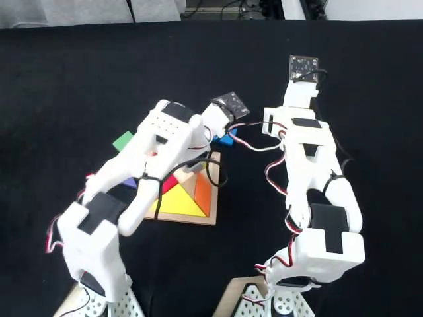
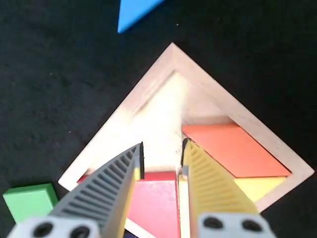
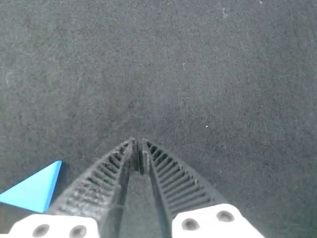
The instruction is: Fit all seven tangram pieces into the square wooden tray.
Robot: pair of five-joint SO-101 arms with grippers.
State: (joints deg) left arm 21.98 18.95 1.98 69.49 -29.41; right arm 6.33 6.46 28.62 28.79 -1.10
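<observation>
Two arms stand on the black desk (image 1: 66, 79), with one square wooden tray (image 1: 198, 220) lying at the centre of the high view. Seven pieces can be counted. A red piece (image 2: 153, 203), a yellow piece (image 1: 178, 201) and an orange piece (image 2: 233, 148) lie inside the tray, whose far corner is bare pale wood. A green piece (image 1: 123, 140) sits on the cloth left of the tray. A blue triangle (image 2: 136, 11) lies just beyond the tray's far corner. The left wrist view shows the left gripper (image 2: 163, 148) released, fingers spread above the tray floor. The right wrist view shows the right gripper (image 3: 137, 148) clenched on nothing over bare cloth, the blue triangle at lower left.
</observation>
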